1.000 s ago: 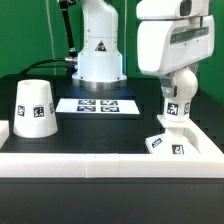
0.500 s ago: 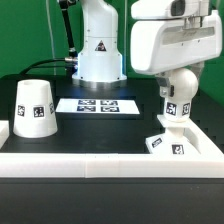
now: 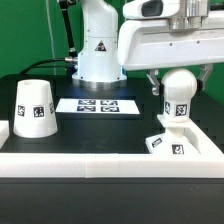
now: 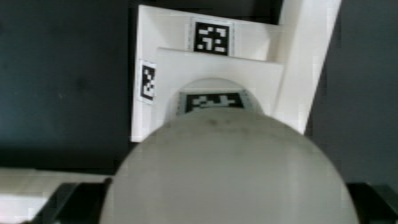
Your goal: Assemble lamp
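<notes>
The light is bright and even, and seems to come from above. The white bulb [image 3: 180, 86] between the jaws shines, with soft grey shade underneath. The black table [image 3: 120, 125] looks dark, with no glare. In the wrist view the bulb [image 4: 217, 170] is close and blurry, and the base [image 4: 214, 62] beyond the jaws looks a bit fuzzy.

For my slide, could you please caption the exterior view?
Bulb upright on the base; closed pincer grips it, shade apart.
</notes>
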`<state>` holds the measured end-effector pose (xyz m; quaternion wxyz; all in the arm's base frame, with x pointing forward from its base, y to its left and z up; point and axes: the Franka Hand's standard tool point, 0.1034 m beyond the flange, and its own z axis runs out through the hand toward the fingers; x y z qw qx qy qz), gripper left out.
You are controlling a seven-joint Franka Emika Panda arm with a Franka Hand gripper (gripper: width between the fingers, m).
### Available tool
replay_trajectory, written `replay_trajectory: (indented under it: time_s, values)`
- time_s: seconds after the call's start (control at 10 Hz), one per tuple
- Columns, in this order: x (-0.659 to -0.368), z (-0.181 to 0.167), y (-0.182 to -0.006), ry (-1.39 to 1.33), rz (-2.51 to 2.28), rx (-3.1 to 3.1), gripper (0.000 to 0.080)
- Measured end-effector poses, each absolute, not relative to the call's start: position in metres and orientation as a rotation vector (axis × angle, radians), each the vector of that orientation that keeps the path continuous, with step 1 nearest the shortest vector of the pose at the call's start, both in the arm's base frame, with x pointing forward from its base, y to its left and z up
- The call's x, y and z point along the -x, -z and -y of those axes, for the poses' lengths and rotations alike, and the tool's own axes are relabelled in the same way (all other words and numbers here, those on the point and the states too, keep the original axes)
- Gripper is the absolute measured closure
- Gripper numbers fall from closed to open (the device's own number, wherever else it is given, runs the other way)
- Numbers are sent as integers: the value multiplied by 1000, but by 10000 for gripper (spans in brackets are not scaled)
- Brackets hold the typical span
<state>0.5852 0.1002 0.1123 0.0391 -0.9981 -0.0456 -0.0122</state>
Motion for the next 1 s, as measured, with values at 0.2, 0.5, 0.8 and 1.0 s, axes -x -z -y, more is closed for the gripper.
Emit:
replay_trajectory:
  time_s: [0.2, 0.5, 0.8, 1.0]
  values:
    - [-585, -99, -112, 31, -28, 3062, 220]
    - [-585, -99, -112, 19, -300, 3046, 220]
    - [-581, -102, -110, -56, -898, 2925, 220]
    - [-585, -101, -110, -106, -1107, 2850, 220]
